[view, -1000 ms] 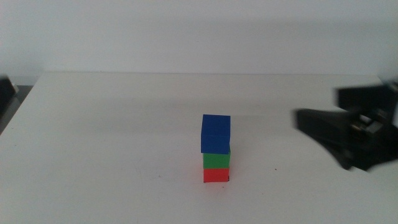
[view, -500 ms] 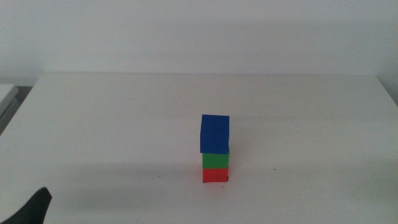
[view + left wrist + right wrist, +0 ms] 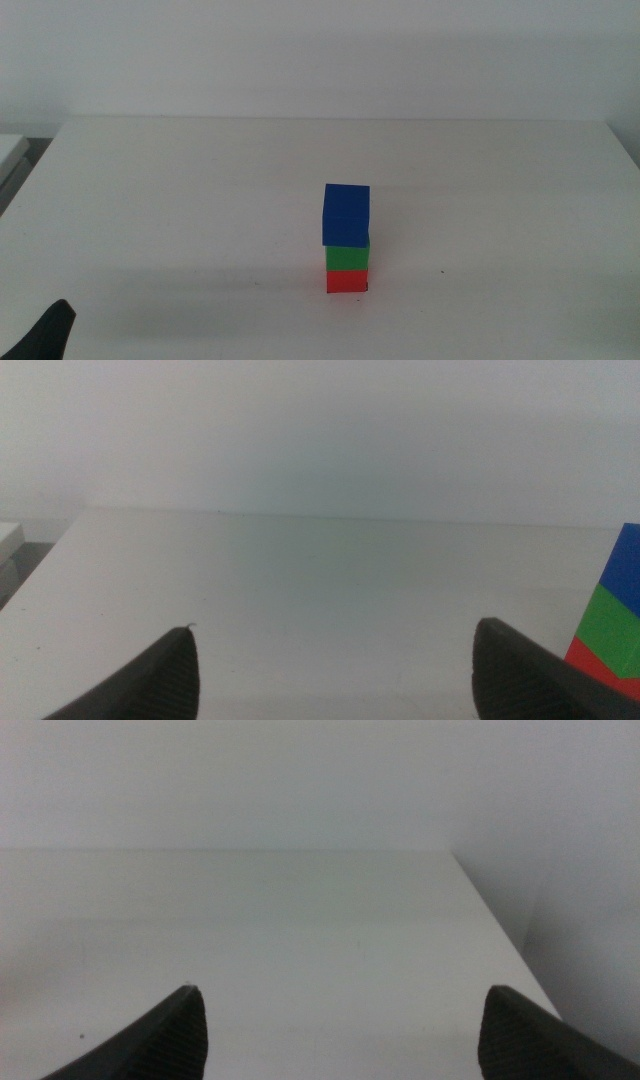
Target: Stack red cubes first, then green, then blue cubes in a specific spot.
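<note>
A stack of three cubes stands at the table's middle front: the red cube (image 3: 347,282) at the bottom, the green cube (image 3: 347,258) on it, the blue cube (image 3: 346,215) on top, sitting slightly skewed. The stack's edge also shows in the left wrist view (image 3: 610,625). The marked spot is hidden under the red cube. My left gripper (image 3: 335,670) is open and empty, low at the table's front left; only a dark tip (image 3: 50,335) shows in the middle view. My right gripper (image 3: 340,1030) is open and empty, out of the middle view.
The white table (image 3: 200,200) reaches to a white wall. A tiny black speck (image 3: 441,270) lies right of the stack. The table's right edge (image 3: 500,930) shows in the right wrist view. A pale object (image 3: 10,155) sits beyond the left edge.
My right gripper has pulled out of the middle view to the right. My left gripper's tip appeared at the bottom left as the gripper sank well down. The stack has not moved.
</note>
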You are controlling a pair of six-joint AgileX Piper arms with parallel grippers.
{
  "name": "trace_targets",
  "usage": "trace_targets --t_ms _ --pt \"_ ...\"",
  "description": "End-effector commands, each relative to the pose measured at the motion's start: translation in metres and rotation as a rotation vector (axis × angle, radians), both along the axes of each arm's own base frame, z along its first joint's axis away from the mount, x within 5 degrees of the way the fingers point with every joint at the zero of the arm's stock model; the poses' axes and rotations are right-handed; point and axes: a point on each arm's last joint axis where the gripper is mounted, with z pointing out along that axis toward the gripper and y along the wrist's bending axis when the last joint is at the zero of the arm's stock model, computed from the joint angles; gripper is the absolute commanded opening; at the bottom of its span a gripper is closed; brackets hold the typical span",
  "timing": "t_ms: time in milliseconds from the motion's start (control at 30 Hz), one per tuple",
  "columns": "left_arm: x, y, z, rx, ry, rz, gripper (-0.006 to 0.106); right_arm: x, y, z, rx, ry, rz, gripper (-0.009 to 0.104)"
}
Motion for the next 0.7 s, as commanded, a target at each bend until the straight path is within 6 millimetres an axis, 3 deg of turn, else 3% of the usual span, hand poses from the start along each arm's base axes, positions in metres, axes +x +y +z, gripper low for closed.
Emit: trace_targets --t_ms 0,667 --pt "-0.0001 0.0002 0.0019 -0.006 -0.021 0.003 0.093 0.0003 -0.0005 0.0024 -0.023 -0.038 -0.004 0.093" --pt "0.0005 0.0042 0.0019 -0.003 -0.021 0.074 0.093 0.0005 -0.0003 0.0044 -0.018 -0.061 -0.003 0.093"
